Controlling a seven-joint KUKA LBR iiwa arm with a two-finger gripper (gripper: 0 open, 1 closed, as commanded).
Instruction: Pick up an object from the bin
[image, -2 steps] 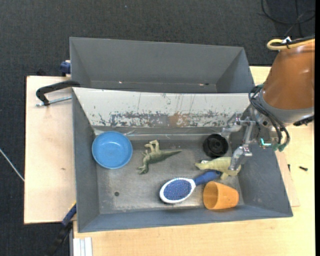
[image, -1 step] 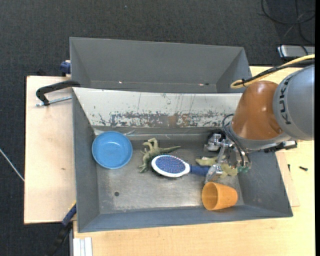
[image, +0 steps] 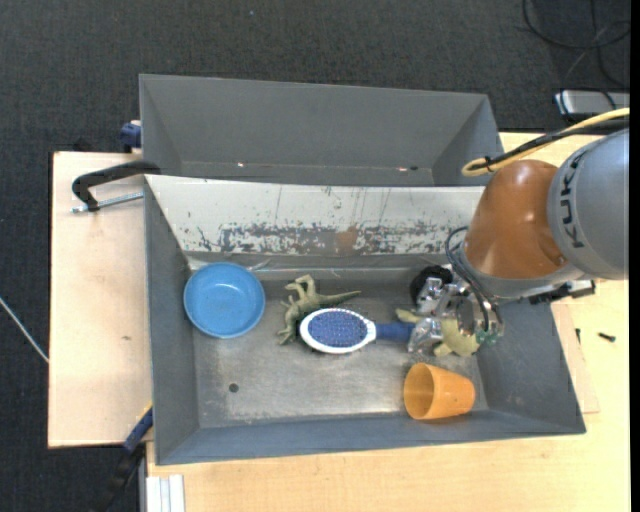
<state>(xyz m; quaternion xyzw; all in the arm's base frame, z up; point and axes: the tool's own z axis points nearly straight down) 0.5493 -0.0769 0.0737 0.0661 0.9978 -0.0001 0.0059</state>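
My gripper (image: 427, 316) is low in the right part of the bin, open, its two silvery fingertips spread apart. Between and just left of them lies the blue handle end of a hairbrush (image: 338, 330) with a white rim and a blue bristle pad; the brush lies flat on the floor. An olive-green toy figure (image: 463, 343) lies right beside the lower fingertip. An orange cup (image: 437, 392) lies on its side in front of the gripper. A small black thing (image: 432, 277) sits just behind it.
A green toy dinosaur (image: 300, 301) lies against the brush's left end. A blue bowl (image: 224, 299) stands upright at the left. The arm with its orange cover hangs over the bin's right wall. Bare floor shows at the front left.
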